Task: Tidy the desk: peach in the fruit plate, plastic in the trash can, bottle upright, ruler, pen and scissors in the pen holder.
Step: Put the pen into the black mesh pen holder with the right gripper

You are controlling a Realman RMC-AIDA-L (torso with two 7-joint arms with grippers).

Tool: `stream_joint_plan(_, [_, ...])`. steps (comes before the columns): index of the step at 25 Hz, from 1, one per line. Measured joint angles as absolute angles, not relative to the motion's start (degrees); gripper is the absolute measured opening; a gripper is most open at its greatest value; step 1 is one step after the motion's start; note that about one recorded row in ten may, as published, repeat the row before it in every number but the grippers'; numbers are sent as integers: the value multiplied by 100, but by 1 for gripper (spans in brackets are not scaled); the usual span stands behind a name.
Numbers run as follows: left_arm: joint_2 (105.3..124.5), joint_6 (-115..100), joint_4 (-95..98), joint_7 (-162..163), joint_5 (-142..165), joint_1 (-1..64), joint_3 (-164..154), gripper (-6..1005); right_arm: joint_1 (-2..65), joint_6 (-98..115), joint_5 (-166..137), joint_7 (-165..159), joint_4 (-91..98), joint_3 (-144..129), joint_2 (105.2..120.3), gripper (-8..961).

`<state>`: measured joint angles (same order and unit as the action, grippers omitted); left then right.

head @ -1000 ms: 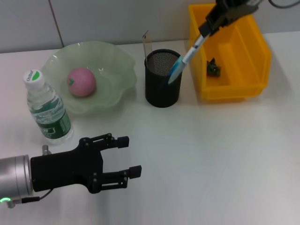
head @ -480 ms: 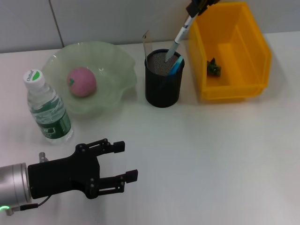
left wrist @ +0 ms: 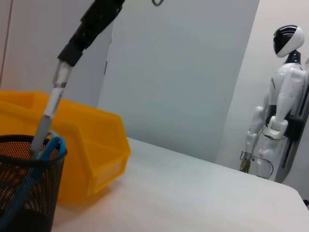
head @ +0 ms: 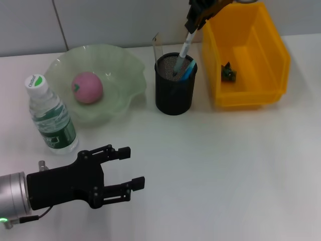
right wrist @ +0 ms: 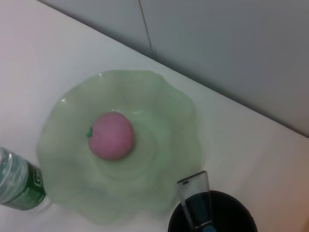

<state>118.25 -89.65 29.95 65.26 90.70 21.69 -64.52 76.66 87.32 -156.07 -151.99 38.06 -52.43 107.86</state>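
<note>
My right gripper point(head: 194, 21) is at the top of the head view, shut on a grey pen point(head: 182, 52). The pen stands nearly upright with its tip inside the black mesh pen holder point(head: 173, 95). The holder also holds a clear ruler point(head: 157, 46) and blue scissors point(head: 189, 71). A pink peach point(head: 87, 88) lies in the green fruit plate point(head: 125, 65). The water bottle point(head: 50, 116) stands upright to the plate's left. My left gripper point(head: 125, 168) is open and empty above the table at the front left. The left wrist view shows the pen point(left wrist: 50, 108) entering the holder point(left wrist: 24, 193).
A yellow bin point(head: 251, 98) stands right of the holder with a small dark piece of plastic point(head: 228, 74) inside. The right wrist view shows the plate point(right wrist: 159, 101), peach point(right wrist: 112, 136), bottle point(right wrist: 17, 181) and ruler point(right wrist: 193, 195). A white humanoid robot point(left wrist: 277, 101) stands far off.
My right gripper moved left with the pen, which swung from slanted to nearly upright with its tip in the holder. My left gripper drifted slightly back and left.
</note>
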Motion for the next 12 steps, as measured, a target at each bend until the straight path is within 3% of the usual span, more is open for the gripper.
stream_joint_plan(12, [11830, -8988, 2988, 6561, 9068, 2171, -6407, 799, 7842, 8218, -15705, -15160, 3311, -5481, 11025, 280])
